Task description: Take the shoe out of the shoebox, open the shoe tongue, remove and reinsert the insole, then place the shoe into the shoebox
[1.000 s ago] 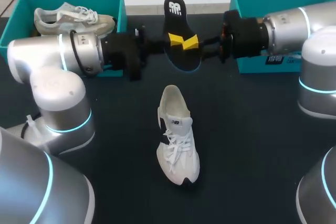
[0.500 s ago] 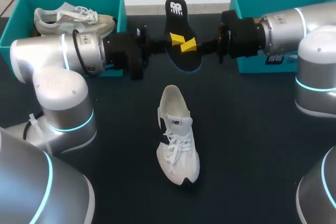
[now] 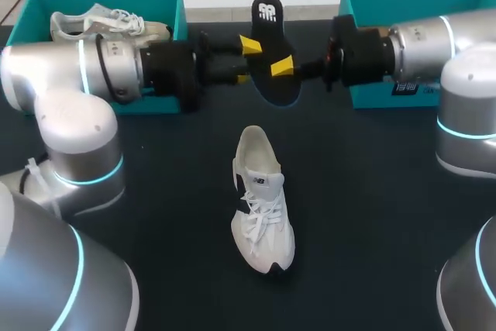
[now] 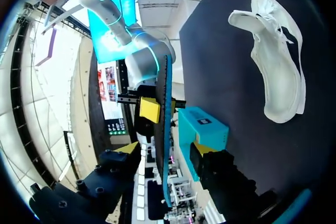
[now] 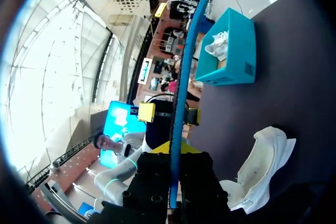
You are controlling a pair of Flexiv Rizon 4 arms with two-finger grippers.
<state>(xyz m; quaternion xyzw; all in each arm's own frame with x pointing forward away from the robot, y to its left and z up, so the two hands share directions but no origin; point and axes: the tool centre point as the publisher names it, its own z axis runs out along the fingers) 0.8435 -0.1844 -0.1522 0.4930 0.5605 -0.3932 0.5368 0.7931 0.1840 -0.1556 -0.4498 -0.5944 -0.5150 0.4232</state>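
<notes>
In the right hand [image 5: 169, 148], closed on it, the insole [image 3: 267, 21] is being gripped and held roughly flat in the air over the far side of the table [image 3: 372, 191]. The left hand [image 4: 165, 149] is being opened, a finger on each side of the insole and apart from it, probably after a handover. The shoe [image 3: 262, 207] is being rested upright mid-table, mouth upward, seemingly ready for reinsertion

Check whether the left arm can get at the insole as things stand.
Probably yes. The left gripper is opening, with a finger on each side of the insole, which the right gripper holds in the air. Nothing lies between them.
</notes>
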